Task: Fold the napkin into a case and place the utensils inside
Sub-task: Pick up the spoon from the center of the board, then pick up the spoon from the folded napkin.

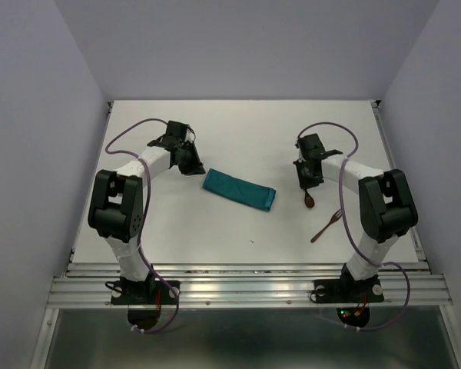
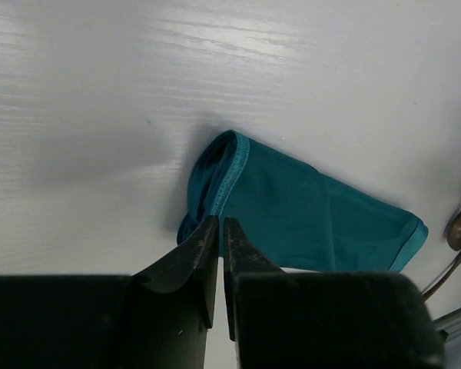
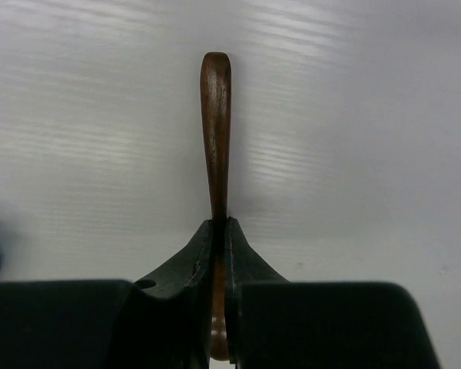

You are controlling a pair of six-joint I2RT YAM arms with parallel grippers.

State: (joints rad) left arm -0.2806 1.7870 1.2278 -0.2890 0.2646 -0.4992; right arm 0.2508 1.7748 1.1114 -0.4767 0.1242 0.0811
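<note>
The teal napkin [image 1: 238, 191] lies folded as a narrow strip, the case, slanting across the middle of the table; the left wrist view shows it [image 2: 307, 215] with an open looped end nearest the camera. My left gripper [image 1: 192, 167] hovers just off the strip's left end, its jaws [image 2: 219, 223] slightly open and nothing in them. My right gripper [image 1: 307, 181] is shut on a reddish-brown spoon [image 3: 216, 115], whose handle sticks out ahead of the fingers while its bowl [image 1: 309, 201] shows below them. The fork [image 1: 326, 226] lies loose on the table nearer the right arm's base.
The white table [image 1: 238, 131] ends at a metal rail [image 1: 246, 280] along the near edge. Grey walls close in at the back and both sides. Purple cables loop over both arms.
</note>
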